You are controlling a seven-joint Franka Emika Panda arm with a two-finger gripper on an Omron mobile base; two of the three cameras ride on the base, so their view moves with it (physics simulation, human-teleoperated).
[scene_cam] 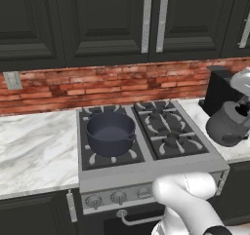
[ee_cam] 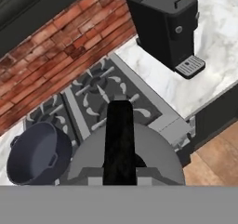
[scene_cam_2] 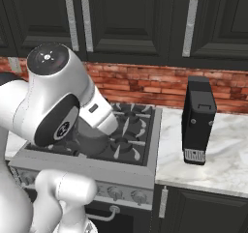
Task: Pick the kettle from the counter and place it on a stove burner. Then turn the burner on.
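The dark-grey kettle [scene_cam: 225, 127] hangs in the air at the stove's front, left of its right edge, with its spout low and its body tilted. My gripper [scene_cam: 242, 108] comes down from the white hand above and is shut on the kettle's black arched handle [ee_cam: 119, 141]. In the hand view the kettle's grey dome [ee_cam: 153, 155] covers the stove's front right corner. The right front stove burner [scene_cam: 172, 142] and the right rear burner [scene_cam: 156, 116] lie bare under their black grates, behind the kettle.
A dark-blue two-handled pot [scene_cam: 111, 133] sits on the left front burner. A black coffee machine [scene_cam: 218, 90] stands on the counter behind the kettle. Control knobs [scene_cam: 118, 196] line the stove's front panel. Dark cabinets hang above the brick wall.
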